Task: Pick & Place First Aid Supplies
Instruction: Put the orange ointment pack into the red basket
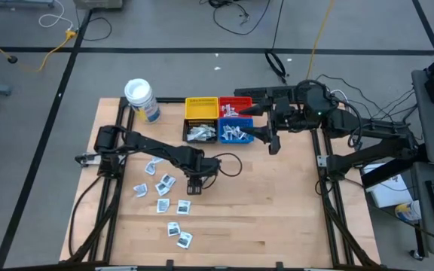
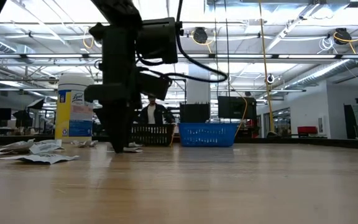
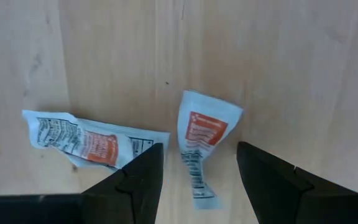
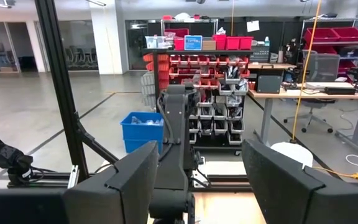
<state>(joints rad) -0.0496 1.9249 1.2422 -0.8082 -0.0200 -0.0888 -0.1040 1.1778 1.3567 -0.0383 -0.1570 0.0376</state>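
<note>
On the left half of the wooden table (image 1: 277,211), the loose first aid packets (image 1: 164,203) lie scattered flat, from near the left arm's elbow down toward the front edge. A white-lidded round wipes jar (image 1: 142,100) stands behind them at the back left.

The left gripper (image 1: 195,183) is low over the table just right of that scatter. In its wrist view its jaws stand apart with nothing held, one orange-labelled packet (image 3: 199,144) lying between them and a longer, crumpled packet (image 3: 91,140) just beside one finger. The packet between the jaws looks thin, light and soft, likely a foil or paper sachet that bends under pressure and may slide on the smooth wood. Its far end is wide and its near end pinched narrow, so a hold across the narrow middle, with the fingertips pressed down to the table, seems the surest.

Farther right, at the back of the table, four small bins sit in a square. The yellow bin (image 1: 200,108) shows no clear contents; the red bin (image 1: 232,105) beside it holds a few packets. The black bin (image 1: 200,133) in front holds a heap of silvery packets, and the blue bin (image 1: 236,133) holds another pile.

The right gripper (image 1: 252,110) hovers at the bins' right side, its jaws wide and empty.
</note>
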